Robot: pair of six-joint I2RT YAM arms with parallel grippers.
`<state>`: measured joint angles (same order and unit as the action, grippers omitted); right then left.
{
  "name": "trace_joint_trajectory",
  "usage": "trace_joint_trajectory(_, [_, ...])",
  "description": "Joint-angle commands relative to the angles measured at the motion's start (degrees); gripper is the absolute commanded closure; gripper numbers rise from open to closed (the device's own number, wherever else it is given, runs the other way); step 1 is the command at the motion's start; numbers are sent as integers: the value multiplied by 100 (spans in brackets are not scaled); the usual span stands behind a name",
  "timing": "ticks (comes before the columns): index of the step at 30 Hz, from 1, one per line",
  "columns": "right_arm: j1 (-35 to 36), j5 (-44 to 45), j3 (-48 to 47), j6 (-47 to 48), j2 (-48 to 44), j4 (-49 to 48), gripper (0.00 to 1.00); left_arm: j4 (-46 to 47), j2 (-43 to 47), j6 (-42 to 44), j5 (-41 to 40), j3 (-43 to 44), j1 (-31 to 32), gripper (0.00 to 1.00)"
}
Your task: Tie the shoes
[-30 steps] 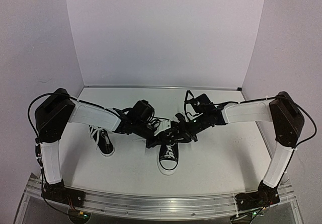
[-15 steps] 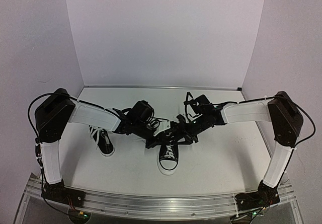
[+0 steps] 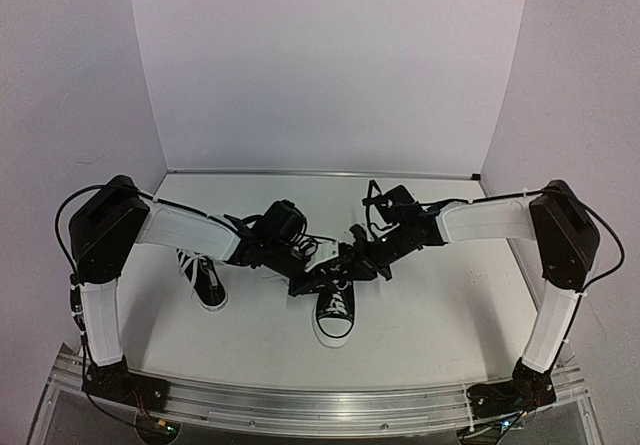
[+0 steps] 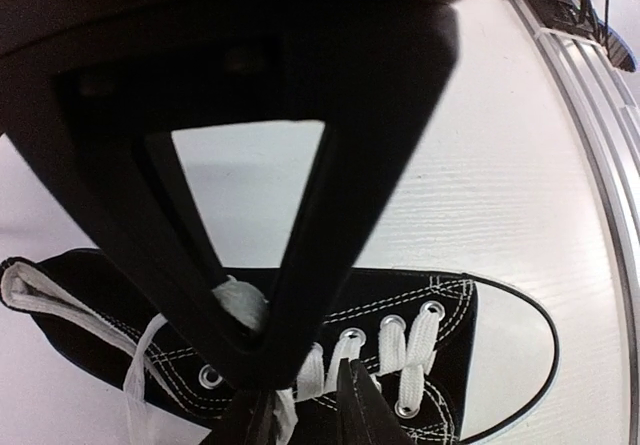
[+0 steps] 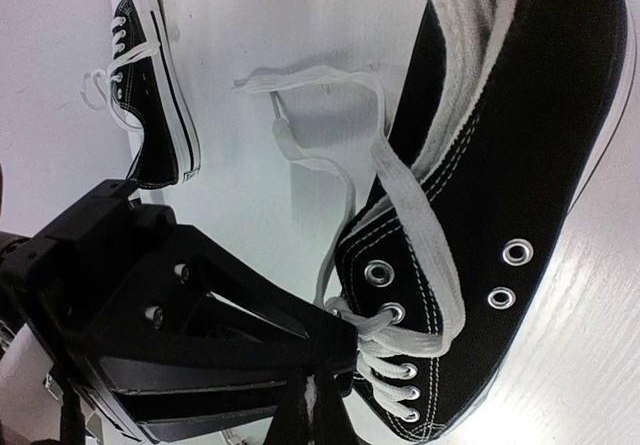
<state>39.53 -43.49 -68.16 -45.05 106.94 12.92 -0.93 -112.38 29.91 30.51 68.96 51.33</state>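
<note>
One black sneaker with a white toe cap [image 3: 335, 310] lies mid-table, toe toward me. It also shows in the left wrist view [image 4: 450, 315] and in the right wrist view [image 5: 520, 145]. The other sneaker [image 3: 205, 283] lies to its left, also seen in the right wrist view [image 5: 150, 85]. Both grippers meet over the middle shoe's laces. My right gripper [image 3: 345, 268] is shut on a white lace [image 5: 315, 397]. My left gripper [image 3: 308, 283] is nearly closed, with a lace strand [image 4: 285, 415] between its fingers. A loose lace [image 5: 330, 95] trails on the table.
The white table [image 3: 440, 315] is closed in by white walls at the back and sides. An aluminium rail [image 3: 320, 405] with the arm bases runs along the near edge. Black cables hang off both arms.
The right arm has drawn slightly left and back, and the grippers have edged a little. Both shoes lie where they were.
</note>
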Motion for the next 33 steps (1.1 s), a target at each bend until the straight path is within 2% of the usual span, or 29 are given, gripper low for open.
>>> trace_joint_trajectory(1, [28, 214, -180, 99, 46, -9, 100, -743, 325, -83, 275, 480, -206, 70])
trace_joint_trajectory(5, [23, 244, -179, 139, 10, 44, 100, -1364, 668, -187, 364, 571, -867, 59])
trace_joint_trajectory(9, [21, 244, -208, 175, 15, 69, 100, -2183, 739, 271, -149, 675, -1254, 58])
trace_joint_trajectory(12, [23, 236, -244, 182, 22, 79, 100, -2460, 641, 368, -351, 672, -1411, 59])
trace_joint_trajectory(26, [23, 210, -213, 187, 3, 106, 100, -2855, -449, 551, -686, 1410, -1320, 63])
trace_joint_trajectory(33, [26, 211, -232, 182, 14, 118, 100, -2868, -941, 642, -1408, 1642, -1005, 63])
